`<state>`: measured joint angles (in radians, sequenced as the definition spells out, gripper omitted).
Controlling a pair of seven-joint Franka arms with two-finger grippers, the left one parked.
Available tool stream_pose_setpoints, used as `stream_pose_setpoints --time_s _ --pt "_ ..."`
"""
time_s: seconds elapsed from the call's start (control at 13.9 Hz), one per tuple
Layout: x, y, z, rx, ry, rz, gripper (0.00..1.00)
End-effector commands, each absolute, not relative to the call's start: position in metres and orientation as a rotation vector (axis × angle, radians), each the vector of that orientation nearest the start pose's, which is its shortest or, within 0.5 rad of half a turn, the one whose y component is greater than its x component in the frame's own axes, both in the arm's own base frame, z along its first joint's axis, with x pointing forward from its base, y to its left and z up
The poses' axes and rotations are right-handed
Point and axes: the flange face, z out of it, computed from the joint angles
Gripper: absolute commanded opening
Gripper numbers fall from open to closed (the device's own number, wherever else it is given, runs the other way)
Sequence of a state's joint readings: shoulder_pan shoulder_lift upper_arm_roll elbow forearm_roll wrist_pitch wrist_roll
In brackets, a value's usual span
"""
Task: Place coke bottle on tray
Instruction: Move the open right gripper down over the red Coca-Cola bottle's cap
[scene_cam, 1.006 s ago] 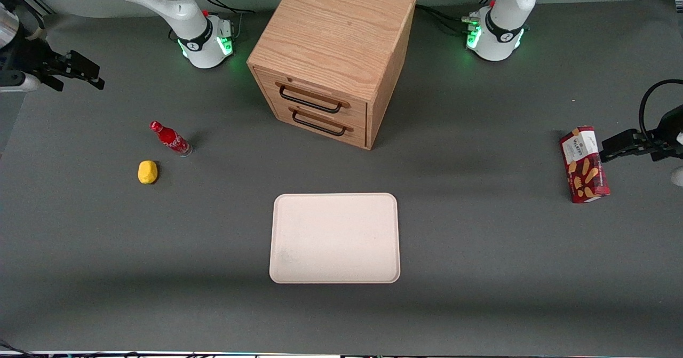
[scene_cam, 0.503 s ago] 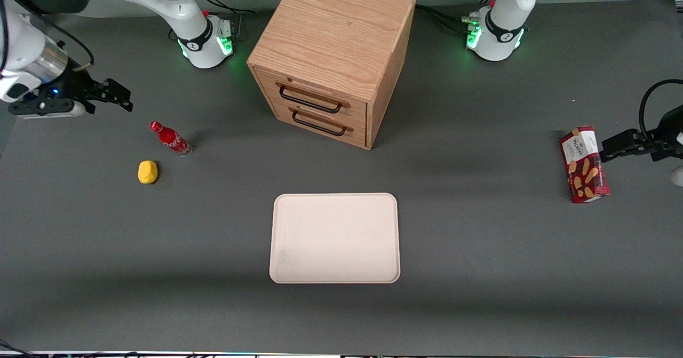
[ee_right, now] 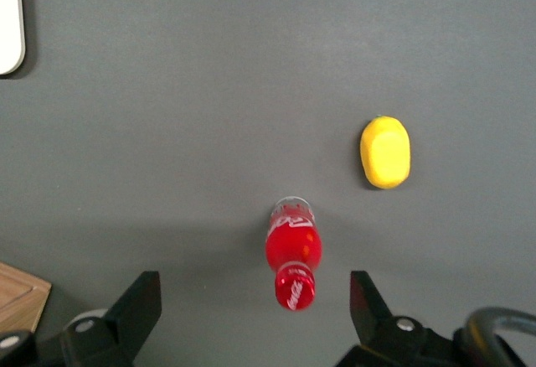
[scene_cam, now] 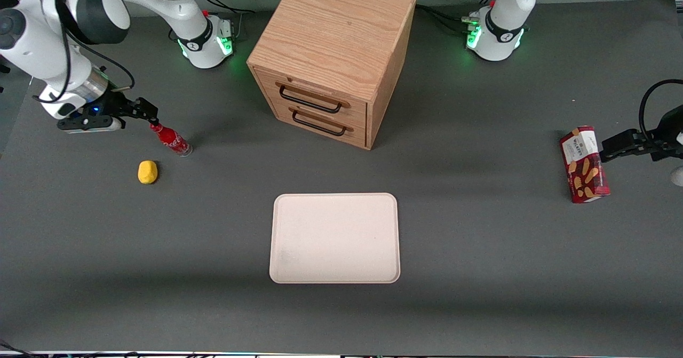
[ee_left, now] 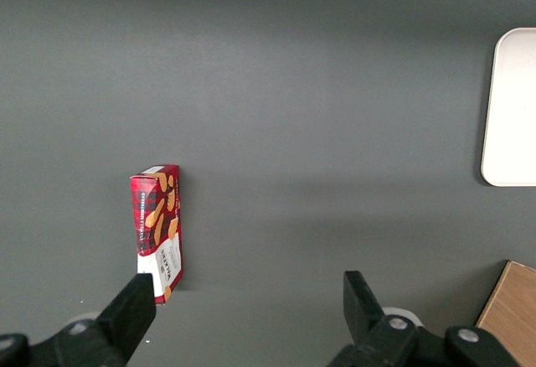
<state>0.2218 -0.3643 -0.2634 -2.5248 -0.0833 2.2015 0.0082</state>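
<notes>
The coke bottle (scene_cam: 171, 139) stands upright on the grey table toward the working arm's end, red with a red cap and white script. My gripper (scene_cam: 150, 114) hovers just above its cap, open and holding nothing. In the right wrist view the coke bottle (ee_right: 293, 260) shows from above, its cap between my two spread black fingers (ee_right: 138, 307), nearer one finger than the other. The tray (scene_cam: 334, 238), pale cream-pink and bare, lies flat at the table's middle, nearer the front camera than the cabinet. A corner of the tray (ee_right: 8, 23) shows in the right wrist view.
A yellow lemon (scene_cam: 148, 172) lies beside the bottle, slightly nearer the front camera. A wooden drawer cabinet (scene_cam: 333, 54) with two handled drawers stands at the middle. A red snack box (scene_cam: 584, 164) lies toward the parked arm's end.
My gripper has come almost straight down toward the bottle and now hangs over its cap. The bottle, lemon and tray have not moved.
</notes>
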Motion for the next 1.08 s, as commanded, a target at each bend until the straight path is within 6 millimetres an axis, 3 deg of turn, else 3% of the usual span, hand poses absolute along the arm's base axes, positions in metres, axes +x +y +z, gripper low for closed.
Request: stream_pose_setpoints --time_s 0.0,0.43,1.01 --pt "0.408 -0.025 0.376 -3.110 -0.043 -0.107 1.00" --pt "0.402 -0.053 0.323 -3.108 -0.056 -0.144 1.00" --pt "0.391 -0.050 0.326 -3.096 -0.060 -0.040 1.00"
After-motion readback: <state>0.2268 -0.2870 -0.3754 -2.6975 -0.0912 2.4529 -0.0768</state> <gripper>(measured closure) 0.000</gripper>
